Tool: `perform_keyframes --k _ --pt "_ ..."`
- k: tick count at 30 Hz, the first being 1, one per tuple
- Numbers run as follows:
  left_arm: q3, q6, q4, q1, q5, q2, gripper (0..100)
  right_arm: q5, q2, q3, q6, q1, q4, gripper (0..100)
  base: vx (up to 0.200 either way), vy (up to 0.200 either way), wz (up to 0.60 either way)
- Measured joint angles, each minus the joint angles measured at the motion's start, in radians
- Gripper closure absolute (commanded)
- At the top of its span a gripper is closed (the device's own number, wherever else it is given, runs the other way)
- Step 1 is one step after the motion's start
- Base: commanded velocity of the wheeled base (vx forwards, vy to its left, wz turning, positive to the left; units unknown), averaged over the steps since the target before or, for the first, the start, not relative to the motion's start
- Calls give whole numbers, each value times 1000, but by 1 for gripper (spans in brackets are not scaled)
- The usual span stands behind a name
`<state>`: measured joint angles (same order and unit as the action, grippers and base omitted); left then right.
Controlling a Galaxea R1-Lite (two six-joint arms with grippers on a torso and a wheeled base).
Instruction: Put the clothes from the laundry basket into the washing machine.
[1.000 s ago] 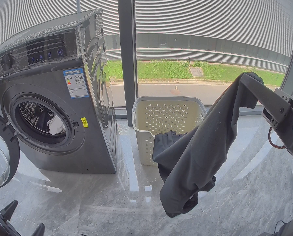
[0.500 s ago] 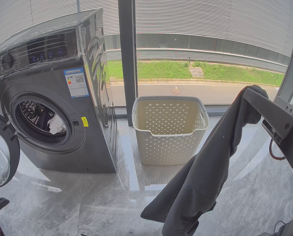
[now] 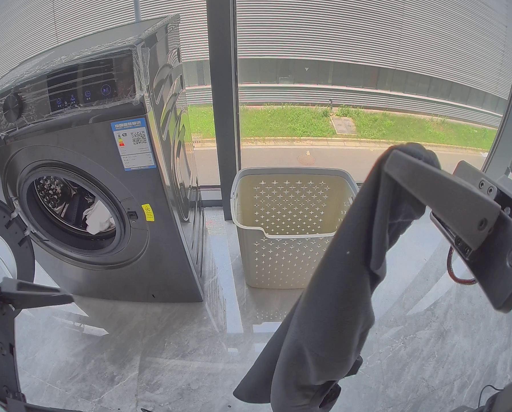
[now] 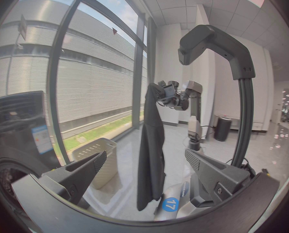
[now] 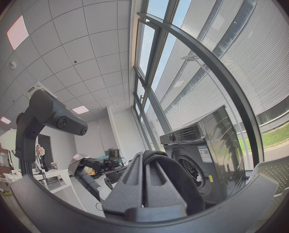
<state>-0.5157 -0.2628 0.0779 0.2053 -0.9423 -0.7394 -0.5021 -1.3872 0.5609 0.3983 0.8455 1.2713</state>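
A dark grey garment (image 3: 336, 293) hangs from my right gripper (image 3: 407, 158), which is shut on its top, above the floor in front of the white laundry basket (image 3: 293, 258). No clothes show inside the basket. In the right wrist view the cloth (image 5: 180, 178) wraps over the closed gripper (image 5: 146, 169). The washing machine (image 3: 95, 161) stands at the left with its round door (image 3: 4, 253) swung open and a white cloth (image 3: 98, 218) in the drum. My left gripper (image 4: 144, 156) is open and holds nothing, low beside the door, with one of its fingers (image 3: 35, 294) in the head view.
A dark window post (image 3: 221, 87) stands between the washer and the basket. Glass wall runs behind both. Polished grey floor (image 3: 153, 361) lies open in front of the washer.
The garment's tail came fully out of the basket and now hangs free. My right gripper has shifted left with it. My left arm rose into view at the lower left.
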Motion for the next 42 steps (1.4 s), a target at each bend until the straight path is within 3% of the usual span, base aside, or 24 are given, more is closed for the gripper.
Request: perform_keyframes --k 4,11,18,24,31,32,36,42 --pt "-21 -20 78 135 26 -151 0 -1 -33 23 0 43 0 100 0 0 0" --pt "-49 -35 344 269 49 -430 0 -2 -93 56 -1 114 0 100 0 0 0" --pt "-71 -37 474 335 54 -636 0 -3 -137 79 -1 154 0 100 0 0 0" --pt "-111 -17 514 397 55 -751 0 -3 -172 110 -1 171 0 100 0 0 0" --pt "-153 -14 557 422 57 -835 0 -4 -202 132 0 210 0 100 0 0 0" --pt "-154 -15 558 426 57 -841 100 -4 -205 133 0 212 0 100 0 0 0" --pt "-151 -13 559 431 60 -854 100 -2 -214 135 0 217 0 100 0 0 0" --pt "-168 14 580 433 73 -860 100 -1 -219 136 0 219 0 100 0 0 0"
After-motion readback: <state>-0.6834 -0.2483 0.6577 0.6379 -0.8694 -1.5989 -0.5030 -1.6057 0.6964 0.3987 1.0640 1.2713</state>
